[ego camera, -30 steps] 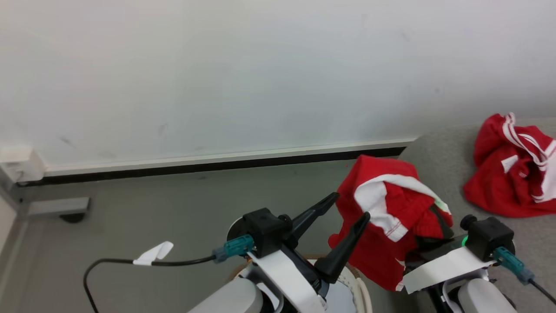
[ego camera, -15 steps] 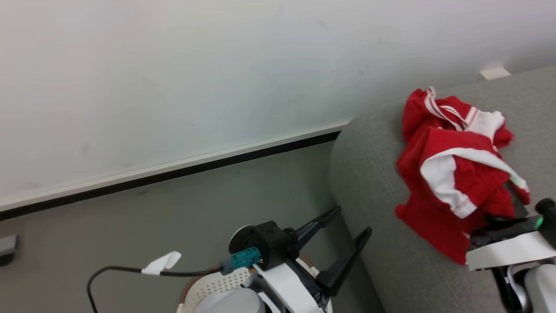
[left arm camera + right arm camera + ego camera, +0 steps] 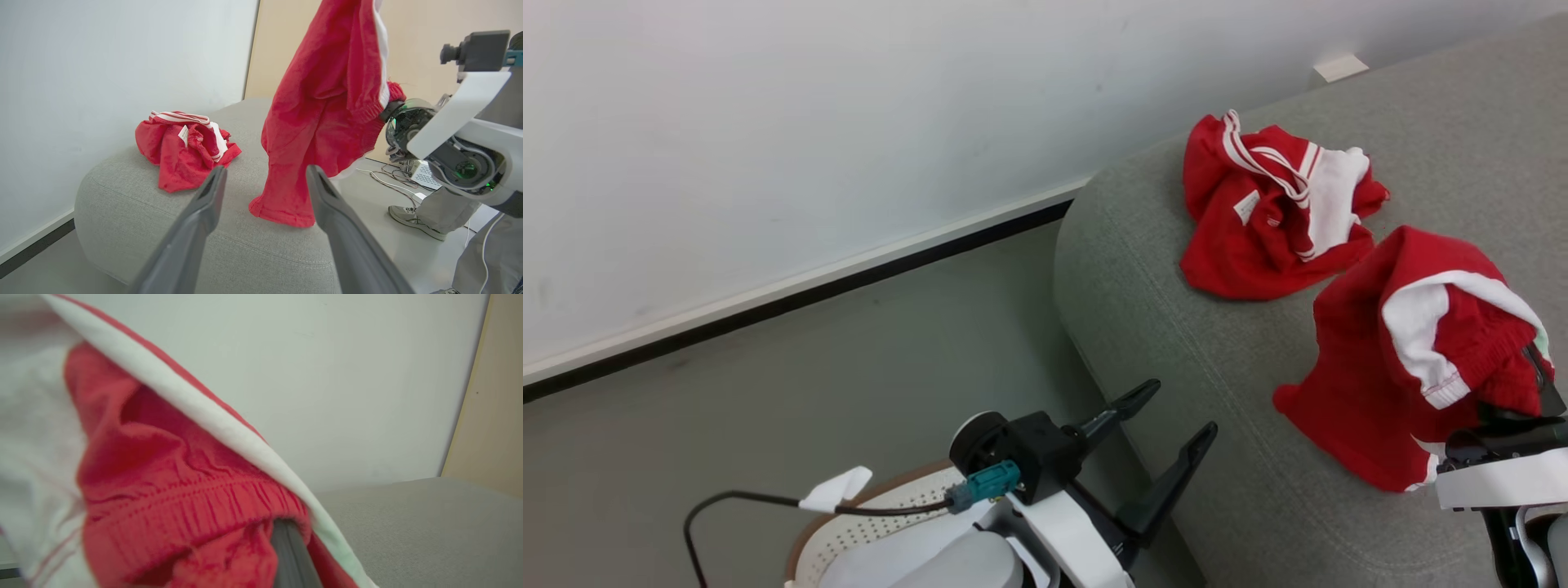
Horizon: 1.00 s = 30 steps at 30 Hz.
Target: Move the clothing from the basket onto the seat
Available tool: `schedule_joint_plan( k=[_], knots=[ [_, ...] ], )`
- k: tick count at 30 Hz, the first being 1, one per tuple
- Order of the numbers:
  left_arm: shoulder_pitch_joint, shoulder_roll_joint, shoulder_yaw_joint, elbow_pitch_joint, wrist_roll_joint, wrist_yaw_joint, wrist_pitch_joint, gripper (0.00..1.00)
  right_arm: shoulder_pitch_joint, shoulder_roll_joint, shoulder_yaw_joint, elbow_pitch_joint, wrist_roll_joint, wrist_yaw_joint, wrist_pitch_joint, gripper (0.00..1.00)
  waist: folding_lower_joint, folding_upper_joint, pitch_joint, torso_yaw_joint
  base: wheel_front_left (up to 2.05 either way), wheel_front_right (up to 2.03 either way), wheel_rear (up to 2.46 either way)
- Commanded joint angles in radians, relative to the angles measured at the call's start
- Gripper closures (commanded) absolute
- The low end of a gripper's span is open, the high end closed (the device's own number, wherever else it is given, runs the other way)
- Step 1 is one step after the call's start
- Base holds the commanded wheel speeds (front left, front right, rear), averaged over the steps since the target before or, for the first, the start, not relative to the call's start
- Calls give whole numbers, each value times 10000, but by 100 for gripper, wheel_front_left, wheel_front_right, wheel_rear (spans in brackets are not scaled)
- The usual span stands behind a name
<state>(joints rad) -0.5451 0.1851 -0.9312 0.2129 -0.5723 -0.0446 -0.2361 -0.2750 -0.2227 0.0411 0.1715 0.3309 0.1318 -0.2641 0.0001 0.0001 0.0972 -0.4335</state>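
A red garment with white trim [image 3: 1405, 367] hangs over the grey seat [image 3: 1160, 310], and my right gripper [image 3: 1531, 384] is shut on its waistband, the fingers mostly buried in fabric. In the left wrist view this garment [image 3: 327, 102] droops until its lower end meets the seat [image 3: 245, 253]. In the right wrist view its elastic band [image 3: 163, 506] wraps one finger [image 3: 290, 555]. A second red garment with white stripes [image 3: 1266, 220] lies crumpled on the seat near the wall. My left gripper [image 3: 1180, 406] is open beside the white basket [image 3: 866, 523], holding nothing.
A white wall with a dark skirting line [image 3: 809, 286] runs behind the grey floor [image 3: 768, 392]. A black cable with a white tag [image 3: 833, 490] trails from my left wrist. A person's shoe [image 3: 412, 222] and trouser leg stand on the floor beyond the seat.
The head camera has swung towards the seat. My right gripper has carried the red garment from beside the seat's edge to over the seat. The left gripper stays open by the basket.
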Motion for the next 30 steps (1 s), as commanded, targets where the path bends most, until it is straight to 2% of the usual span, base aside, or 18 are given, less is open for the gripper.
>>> schedule_joint_plan(
  k=[1,9,16,23,30],
  knots=[
    [-89,26,-12,39,137,-26,-63,0,113,-16,-70,-65,-90,-23,-2,100,-1,-1,109,-127,0,0,0],
    [-246,-52,-53,136,78,-88,-81,0,28,79,-293,-121,-75,-23,-2,100,-1,-1,215,-37,0,0,0],
    [-450,-23,-92,44,151,-57,31,0,-664,-496,-666,-136,-181,-23,7,100,-1,-1,661,324,0,0,0],
    [-833,119,-144,-209,257,-62,328,0,-2145,-1611,-1368,665,442,-23,233,100,-1,-1,1678,834,0,0,0],
    [-1486,405,-161,-604,516,-46,763,0,-4076,-3048,-901,2065,970,-23,555,100,-1,-1,3117,1282,0,0,0]
  ],
)
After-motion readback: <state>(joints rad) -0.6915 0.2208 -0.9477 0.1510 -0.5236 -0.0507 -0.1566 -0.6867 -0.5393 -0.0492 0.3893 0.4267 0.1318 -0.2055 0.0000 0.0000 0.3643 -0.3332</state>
